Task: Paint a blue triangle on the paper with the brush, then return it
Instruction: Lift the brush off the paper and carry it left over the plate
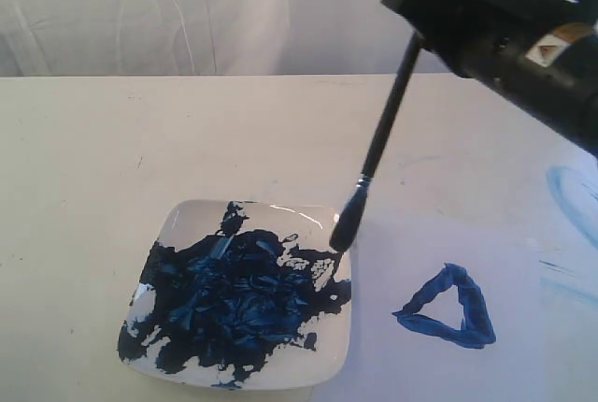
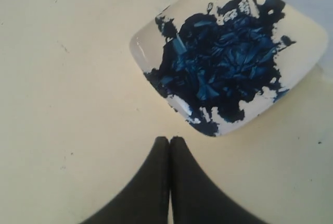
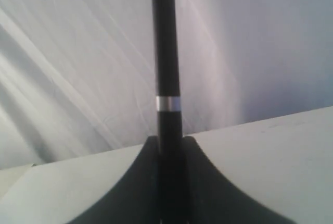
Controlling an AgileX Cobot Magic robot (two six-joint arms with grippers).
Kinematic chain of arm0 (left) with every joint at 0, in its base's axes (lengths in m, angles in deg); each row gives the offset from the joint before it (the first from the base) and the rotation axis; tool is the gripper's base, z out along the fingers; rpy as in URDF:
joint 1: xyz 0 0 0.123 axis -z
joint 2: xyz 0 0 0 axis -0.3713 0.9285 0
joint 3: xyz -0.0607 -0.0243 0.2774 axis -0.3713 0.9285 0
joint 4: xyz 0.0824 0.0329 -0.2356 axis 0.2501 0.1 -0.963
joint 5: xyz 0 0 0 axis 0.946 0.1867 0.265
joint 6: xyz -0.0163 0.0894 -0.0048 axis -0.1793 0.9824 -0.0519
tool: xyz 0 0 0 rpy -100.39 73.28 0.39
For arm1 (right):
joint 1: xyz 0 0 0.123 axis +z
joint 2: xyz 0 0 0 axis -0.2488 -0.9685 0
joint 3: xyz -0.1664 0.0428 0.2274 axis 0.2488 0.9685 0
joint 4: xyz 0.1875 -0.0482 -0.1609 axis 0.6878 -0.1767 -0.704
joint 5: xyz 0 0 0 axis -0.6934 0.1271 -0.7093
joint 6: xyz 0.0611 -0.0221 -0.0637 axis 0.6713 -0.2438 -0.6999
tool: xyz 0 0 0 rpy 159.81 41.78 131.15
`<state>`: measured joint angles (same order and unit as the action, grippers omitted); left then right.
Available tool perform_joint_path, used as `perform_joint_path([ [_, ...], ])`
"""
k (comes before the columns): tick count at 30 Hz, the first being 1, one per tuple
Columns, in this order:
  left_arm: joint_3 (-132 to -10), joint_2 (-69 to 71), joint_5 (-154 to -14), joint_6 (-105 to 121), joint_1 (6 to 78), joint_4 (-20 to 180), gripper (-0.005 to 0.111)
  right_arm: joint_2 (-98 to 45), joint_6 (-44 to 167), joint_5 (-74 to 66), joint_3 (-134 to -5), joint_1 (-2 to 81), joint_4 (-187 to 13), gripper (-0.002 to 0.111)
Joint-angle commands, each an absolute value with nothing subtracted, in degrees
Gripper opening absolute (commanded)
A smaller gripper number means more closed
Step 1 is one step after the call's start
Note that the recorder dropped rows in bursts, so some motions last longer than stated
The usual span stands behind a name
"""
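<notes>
Exterior view, one brush [image 1: 384, 134], one blue triangle [image 1: 449, 308], one dish [image 1: 190, 222]

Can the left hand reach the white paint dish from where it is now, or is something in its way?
Probably yes. The shut left hand points at the dish across bare table, with nothing between them. The brush in the right hand stands only at the dish's far side.

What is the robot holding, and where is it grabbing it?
The right gripper holds the brush by the upper part of its black handle, bristles pointing down near the dish. The left gripper is shut and holds nothing.
</notes>
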<state>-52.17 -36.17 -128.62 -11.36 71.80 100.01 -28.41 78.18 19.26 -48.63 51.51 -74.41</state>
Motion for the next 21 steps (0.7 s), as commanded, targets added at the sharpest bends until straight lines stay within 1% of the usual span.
perform_joint_path([
  [1,-45.86,-42.57,-129.28,-13.89,71.65,101.42,0.0,-36.46,78.88,11.56,-56.74,55.32,-75.01,0.0],
  [5,-41.1,-45.72,-126.25,-14.97,71.65,104.4,0.0,-43.91,78.88,0.23,-65.27,55.7,-72.09,0.0],
  [7,-39.58,-46.31,-124.76,-16.1,71.65,105.47,0.0,-47.41,78.88,-3.25,-69.04,55.7,-70.01,0.0],
  [17,-39.17,-46.9,-123.54,-17.17,71.65,105.23,0.0,-63.48,78.88,-19.24,-87.37,55.55,-67.08,0.0],
  [21,-39.17,-46.9,-123.54,-17.17,71.65,105.12,0.0,-69.38,78.77,-23.03,-93.45,55.46,-63.87,0.0],
])
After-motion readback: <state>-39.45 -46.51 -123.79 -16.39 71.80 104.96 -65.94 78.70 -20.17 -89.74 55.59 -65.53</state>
